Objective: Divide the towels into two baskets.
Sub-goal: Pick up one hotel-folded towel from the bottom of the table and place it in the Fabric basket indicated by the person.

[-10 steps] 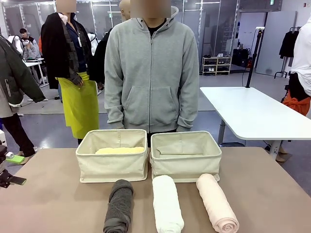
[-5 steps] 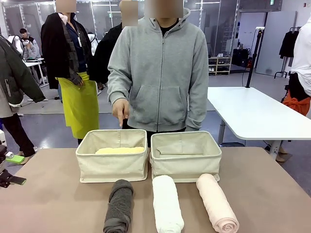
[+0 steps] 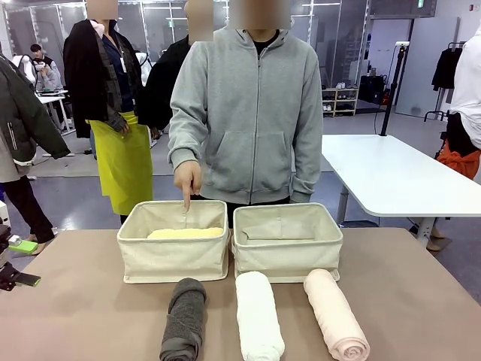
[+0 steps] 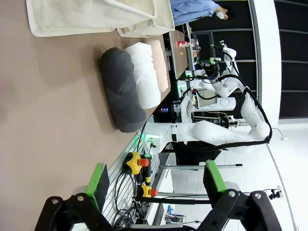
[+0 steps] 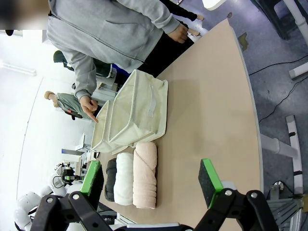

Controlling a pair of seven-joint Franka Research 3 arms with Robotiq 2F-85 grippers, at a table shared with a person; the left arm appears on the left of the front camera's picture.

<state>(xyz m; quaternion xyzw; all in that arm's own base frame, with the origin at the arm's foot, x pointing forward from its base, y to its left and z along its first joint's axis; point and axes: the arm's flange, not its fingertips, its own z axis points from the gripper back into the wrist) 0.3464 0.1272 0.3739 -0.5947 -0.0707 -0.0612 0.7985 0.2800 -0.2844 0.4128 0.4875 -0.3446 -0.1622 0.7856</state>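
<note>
Two cream baskets stand side by side at the table's far middle: the left basket holds the pale yellow towel, the right basket looks empty. In front of them lie the dark grey towel, the white towel and the pale pink towel. The person's hand points a finger down into the left basket. My left gripper hangs open, off to the side of the grey towel. My right gripper is open above the table, well away from the pink towel.
A person in a grey hoodie stands at the far edge behind the baskets. A white table stands at the right beyond mine. Other people stand at the back left. Bare tabletop lies left and right of the towels.
The person's hand has dropped lower, its finger now pointing into the left basket; before it was raised, both hands hung by the person's sides. Towels and baskets have not moved.
</note>
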